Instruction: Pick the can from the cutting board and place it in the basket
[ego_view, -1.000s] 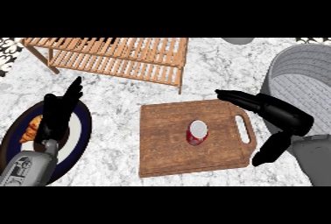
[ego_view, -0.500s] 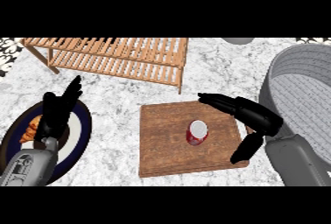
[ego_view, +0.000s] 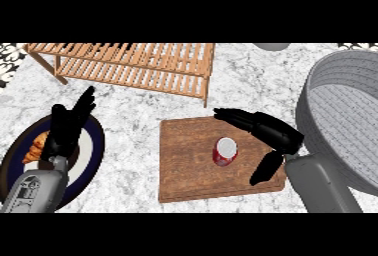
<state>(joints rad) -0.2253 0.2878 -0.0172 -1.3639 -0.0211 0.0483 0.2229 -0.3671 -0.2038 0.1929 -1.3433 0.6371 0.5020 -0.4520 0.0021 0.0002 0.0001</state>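
A kitchen: marble counter (ego_view: 140, 112); wooden cutting board (ego_view: 192, 167); croissant (ego_view: 38, 147) on a plate (ego_view: 92, 145).

White marbled table (ego_view: 133, 107), slatted wooden rack (ego_view: 140, 65) at upper left, dark-rimmed plate (ego_view: 92, 145) at lower left, wooden cutting board (ego_view: 188, 160) at centre, grey basket (ego_view: 347, 120) at right edge.

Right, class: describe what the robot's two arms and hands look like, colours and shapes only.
Both forearms are smooth grey rounded casings, each ending in a black hand. The left hand has slim, segmented black fingers; its forearm shows a small darker marking near the lower edge. The right hand has a bulkier, glossy black back. No cables show.
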